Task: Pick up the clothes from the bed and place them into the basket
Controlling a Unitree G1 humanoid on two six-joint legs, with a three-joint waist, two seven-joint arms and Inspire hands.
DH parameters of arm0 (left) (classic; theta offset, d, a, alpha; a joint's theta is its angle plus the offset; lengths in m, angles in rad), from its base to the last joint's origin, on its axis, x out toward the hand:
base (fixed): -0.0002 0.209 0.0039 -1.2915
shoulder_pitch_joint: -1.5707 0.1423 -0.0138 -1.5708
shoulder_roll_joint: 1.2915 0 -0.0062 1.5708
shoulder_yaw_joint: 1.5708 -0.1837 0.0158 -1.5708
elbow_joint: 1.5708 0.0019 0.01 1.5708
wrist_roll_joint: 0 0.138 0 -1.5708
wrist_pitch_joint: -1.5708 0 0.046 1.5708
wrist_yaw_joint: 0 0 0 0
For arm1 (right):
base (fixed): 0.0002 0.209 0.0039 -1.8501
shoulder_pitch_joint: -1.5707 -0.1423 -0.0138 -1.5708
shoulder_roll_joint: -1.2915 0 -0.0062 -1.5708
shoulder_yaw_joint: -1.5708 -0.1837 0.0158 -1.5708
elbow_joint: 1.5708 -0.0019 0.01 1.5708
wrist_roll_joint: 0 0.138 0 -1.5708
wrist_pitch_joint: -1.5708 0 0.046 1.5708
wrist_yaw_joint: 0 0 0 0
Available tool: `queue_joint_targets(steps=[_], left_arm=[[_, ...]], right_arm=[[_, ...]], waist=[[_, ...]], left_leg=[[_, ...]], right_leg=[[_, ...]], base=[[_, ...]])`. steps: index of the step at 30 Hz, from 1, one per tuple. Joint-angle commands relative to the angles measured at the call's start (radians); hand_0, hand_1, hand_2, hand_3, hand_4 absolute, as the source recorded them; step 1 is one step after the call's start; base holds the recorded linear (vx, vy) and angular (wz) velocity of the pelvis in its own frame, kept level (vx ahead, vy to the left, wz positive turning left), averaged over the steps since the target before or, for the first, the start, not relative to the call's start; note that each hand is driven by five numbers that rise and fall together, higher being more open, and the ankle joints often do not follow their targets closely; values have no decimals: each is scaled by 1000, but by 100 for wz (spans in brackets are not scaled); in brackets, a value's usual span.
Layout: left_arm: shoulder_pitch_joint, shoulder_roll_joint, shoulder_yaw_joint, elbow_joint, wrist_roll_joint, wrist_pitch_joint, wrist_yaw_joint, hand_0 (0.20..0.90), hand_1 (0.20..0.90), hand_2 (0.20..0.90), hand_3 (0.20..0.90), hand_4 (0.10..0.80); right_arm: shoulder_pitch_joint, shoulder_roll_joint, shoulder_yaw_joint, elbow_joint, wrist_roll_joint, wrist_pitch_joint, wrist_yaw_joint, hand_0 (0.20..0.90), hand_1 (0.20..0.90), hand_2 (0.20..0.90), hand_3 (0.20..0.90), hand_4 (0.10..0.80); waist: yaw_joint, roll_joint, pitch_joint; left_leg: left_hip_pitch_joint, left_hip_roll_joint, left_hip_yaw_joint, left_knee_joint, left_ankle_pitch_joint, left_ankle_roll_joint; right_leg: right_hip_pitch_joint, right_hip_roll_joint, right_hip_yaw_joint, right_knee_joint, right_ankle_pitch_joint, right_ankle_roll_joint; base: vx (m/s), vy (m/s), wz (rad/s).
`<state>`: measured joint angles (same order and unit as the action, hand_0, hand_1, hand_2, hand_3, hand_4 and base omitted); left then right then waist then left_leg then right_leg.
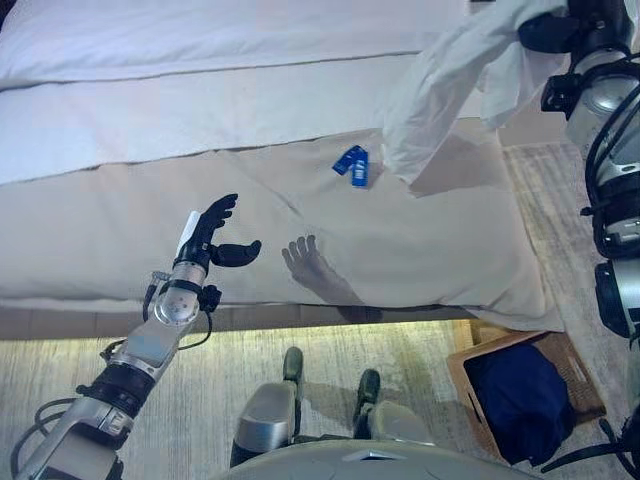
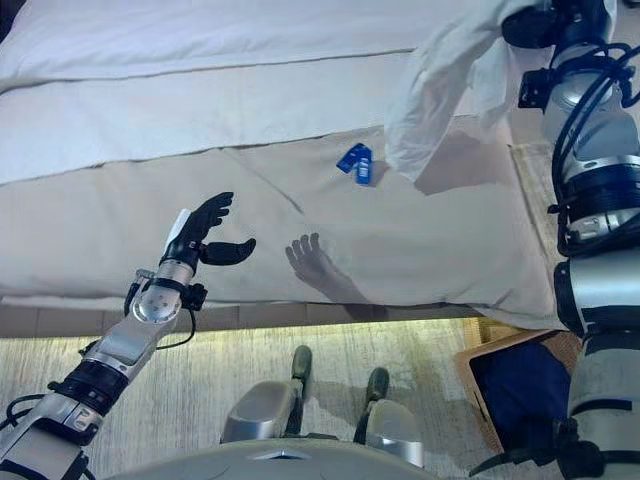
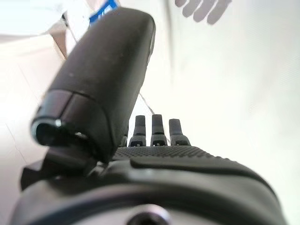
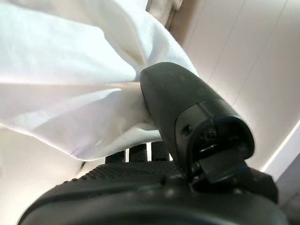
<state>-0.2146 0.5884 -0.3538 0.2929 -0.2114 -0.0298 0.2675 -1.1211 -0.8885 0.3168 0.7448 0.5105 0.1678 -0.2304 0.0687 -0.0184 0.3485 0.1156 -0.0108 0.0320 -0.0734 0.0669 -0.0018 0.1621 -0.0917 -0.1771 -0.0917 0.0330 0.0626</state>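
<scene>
At left we note the left robot hand (image 1: pixel 213 236) hovering over the beige bed (image 1: pixel 120 230), its fingers loosely spread and holding nothing. Mid-bed, a small blue item (image 1: pixel 353 165) lies on the cover. At right, the right robot hand (image 1: pixel 548 30) is raised, clenched on a white garment (image 1: pixel 440 90) hanging above the bed's corner; on the floor below stands the basket (image 1: pixel 467 385) with dark blue clothing (image 1: pixel 520 400) inside.

A small blue object (image 1: pixel 353 165) lies on the beige blanket (image 1: pixel 420 240), toward its far edge, just beside the seam where the white sheet (image 1: pixel 200 110) begins. Below the blanket's near hem, a lit strip runs along the pale wood-grain floor (image 1: pixel 200 390).
</scene>
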Motion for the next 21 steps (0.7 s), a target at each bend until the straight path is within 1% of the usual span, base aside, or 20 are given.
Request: queue_joint_targets(steps=[1, 3, 6, 9, 12, 13, 18, 21], left_arm=[[-10, -42, -46, 77, 11, -124, 11, 900, 900, 900, 900, 800], [-11, -63, -45, 116, 1, -138, 0, 900, 900, 900, 900, 800], [-5, -85, -38, 148, -18, -138, -13, 900, 900, 900, 900, 800], [0, -103, -32, 196, -35, -142, -28, 900, 900, 900, 900, 800], [2, -110, -25, 216, -21, -153, -32, 900, 900, 900, 900, 800], [2, -110, -26, 216, -20, -154, -33, 900, 900, 900, 900, 800], [-16, -123, -30, 219, -12, -143, -30, 900, 900, 900, 900, 800], [-26, -132, -37, 228, -8, -141, -33, 900, 900, 900, 900, 800]], right_arm=[[17, -81, -10, -92, -4, -113, -24, 300, 300, 300, 200, 100], [50, -92, -47, -110, -5, -113, -31, 300, 300, 300, 200, 100], [102, -96, -92, -141, -11, -114, -42, 300, 300, 300, 200, 100], [214, -101, -168, -230, -7, -109, -63, 300, 300, 300, 200, 100], [306, -113, -238, -277, -1, -120, -71, 300, 300, 300, 200, 100], [314, -115, -245, -280, 0, -119, -73, 300, 300, 300, 200, 100], [422, -142, -346, -312, 32, -135, -81, 300, 300, 300, 200, 100], [477, -154, -385, -333, 31, -133, -69, 300, 300, 300, 200, 100]], waist=[[-38, -15, -233], [-67, -16, -239], [-95, -16, -245], [-137, -17, -248], [-173, -18, -243], [-174, -19, -243], [-225, -18, -231], [-248, -16, -227]], left_leg=[[-7, 32, 32, -14, -57, -34], [1, 42, 56, -14, -62, -37], [10, 51, 82, -14, -69, -39], [21, 54, 98, -14, -76, -34], [32, 62, 123, -10, -83, -32], [33, 63, 126, -9, -84, -32], [36, 75, 155, 6, -94, -34], [33, 71, 155, 18, -105, -32]], right_leg=[[-72, 24, 52, 13, 36, 3], [-82, 27, 76, 4, 42, 5], [-88, 32, 100, 4, 44, 6], [-96, 46, 141, 7, 46, 5], [-107, 56, 180, 8, 49, 5], [-108, 57, 183, 8, 49, 5], [-128, 74, 231, 14, 54, 4], [-137, 85, 262, 16, 57, 4]], base=[[-51, -36, -27], [-34, -22, -29], [-16, -11, -34], [-5, -6, -29], [-20, 4, -39], [-30, -5, -45], [-32, -6, -33], [0, 0, -35]])
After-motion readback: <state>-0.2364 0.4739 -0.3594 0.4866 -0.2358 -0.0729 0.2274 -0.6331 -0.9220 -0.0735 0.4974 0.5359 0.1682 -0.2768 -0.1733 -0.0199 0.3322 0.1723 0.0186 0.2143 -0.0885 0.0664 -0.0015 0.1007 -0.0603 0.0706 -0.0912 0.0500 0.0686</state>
